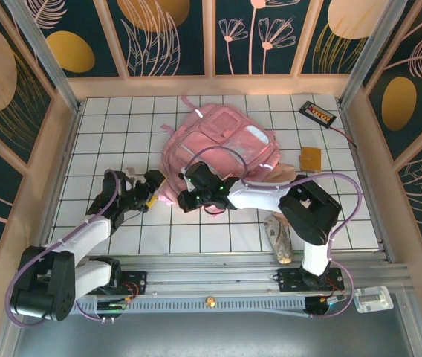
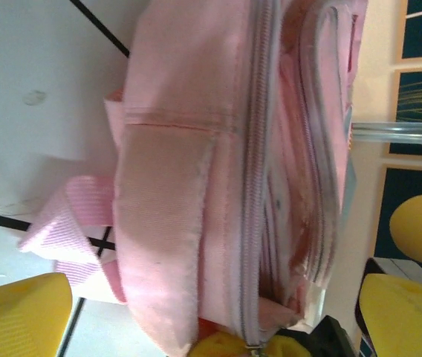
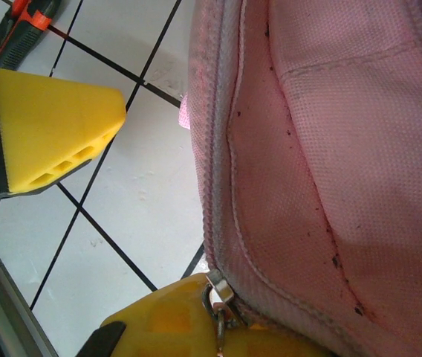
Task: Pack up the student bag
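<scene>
One pink bag (image 1: 222, 141) lies flat on the white gridded tabletop (image 1: 122, 119), in the middle and toward the far side, its front pockets and clear panels facing up. To the right of it are three loose things: one black device (image 1: 317, 112) with an orange label at the far right corner, one small orange square (image 1: 310, 157) just nearer than that, and one beige piece (image 1: 279, 239) near the front edge. Two arms work at the bag's near side. The left arm (image 1: 85, 238) rises from its base at the near left and stretches low toward the bag's near-left corner. Its left pincer (image 1: 150, 187) stands wide open with nothing in it. From the wrist, its two yellow fingers (image 2: 18, 316) sit far apart, with the bag's side and one long grey zipper (image 2: 259, 149) in front of them and a pink strap (image 2: 70, 223) hanging off to the side. The right arm (image 1: 307, 212) folds up at the elbow over the right half of the tabletop, then reaches left along the bag's near edge. Its right pincer (image 1: 195, 195) is closed and pinches the one metal zipper pull (image 3: 218, 301) at the seam of the bag. The two pincers are near each other but apart.
</scene>
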Controlling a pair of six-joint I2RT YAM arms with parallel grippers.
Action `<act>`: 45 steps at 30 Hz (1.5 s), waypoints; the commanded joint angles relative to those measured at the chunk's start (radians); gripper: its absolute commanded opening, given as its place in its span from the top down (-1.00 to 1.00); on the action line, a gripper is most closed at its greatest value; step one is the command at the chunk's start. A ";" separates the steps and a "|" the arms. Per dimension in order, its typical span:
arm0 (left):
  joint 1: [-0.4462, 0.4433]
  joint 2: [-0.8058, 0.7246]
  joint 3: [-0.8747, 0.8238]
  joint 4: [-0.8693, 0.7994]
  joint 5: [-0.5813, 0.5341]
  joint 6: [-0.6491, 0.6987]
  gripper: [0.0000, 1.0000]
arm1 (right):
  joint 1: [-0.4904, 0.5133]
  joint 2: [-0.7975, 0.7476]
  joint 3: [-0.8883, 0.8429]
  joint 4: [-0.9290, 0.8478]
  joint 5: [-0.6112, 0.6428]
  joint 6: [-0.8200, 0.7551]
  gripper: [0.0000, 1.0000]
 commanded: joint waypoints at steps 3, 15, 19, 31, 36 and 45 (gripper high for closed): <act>-0.041 0.062 0.082 0.072 0.009 -0.056 -0.97 | 0.011 -0.068 0.056 -0.012 -0.001 -0.057 1.00; -0.089 0.255 0.126 0.127 -0.009 -0.032 -0.35 | 0.029 -0.062 0.058 -0.013 0.003 -0.054 1.00; -0.094 0.303 0.148 0.132 -0.008 -0.022 0.07 | 0.030 -0.056 0.057 -0.012 0.003 -0.055 1.00; -0.094 0.301 0.124 0.164 -0.029 -0.014 1.00 | -0.024 -0.142 -0.061 -0.045 0.069 -0.031 1.00; -0.093 0.284 0.129 0.141 -0.044 0.000 1.00 | -0.089 -0.247 -0.182 -0.071 0.104 -0.035 1.00; -0.093 0.252 0.140 0.097 -0.079 0.027 1.00 | -0.174 -0.426 -0.318 -0.118 0.101 -0.041 1.00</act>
